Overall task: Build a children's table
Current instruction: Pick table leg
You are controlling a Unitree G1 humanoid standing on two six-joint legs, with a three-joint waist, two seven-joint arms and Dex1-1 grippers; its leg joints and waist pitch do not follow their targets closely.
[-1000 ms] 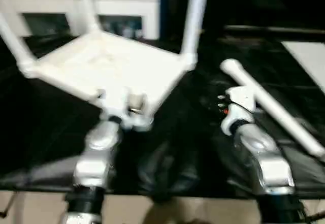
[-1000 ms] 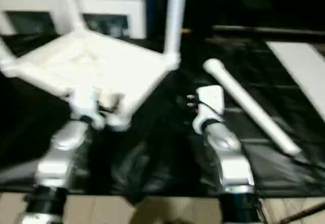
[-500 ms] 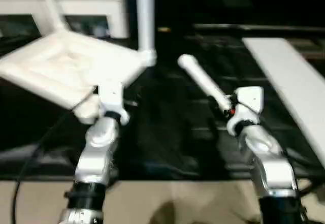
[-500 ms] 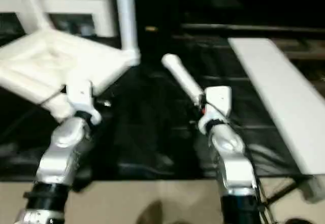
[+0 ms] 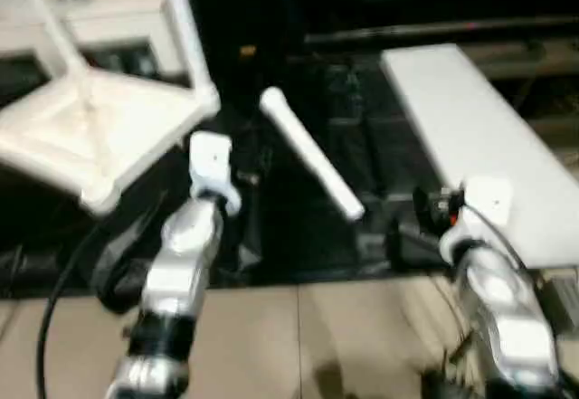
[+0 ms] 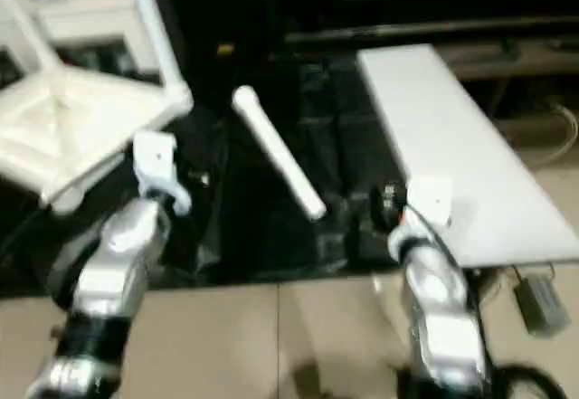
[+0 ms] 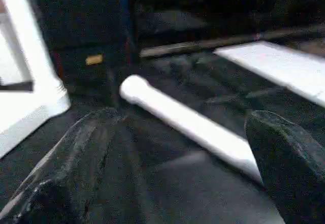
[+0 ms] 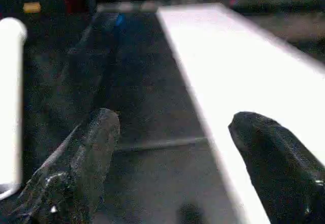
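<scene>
Released since a second ago, the upturned white plastic ribbed tabletop point(image 5: 86, 141) lies apart from the wide-open, empty left gripper point(image 7: 167, 183), while the equally spread, empty right gripper point(image 8: 172, 168) hangs beside the loose white tapered tube leg point(image 5: 310, 152), probably next for fitting.

I read the head views as dim and soft throughout, smeared by motion blur. The white board point(image 5: 470, 137) glares, its surface detail washed out; the black sheet point(image 5: 298, 218) beside it swallows detail in near-darkness. In my wrist views the near fingers point(image 7: 289, 158) are out of focus, and the leg point(image 7: 188, 125) beyond them is also soft.
</scene>
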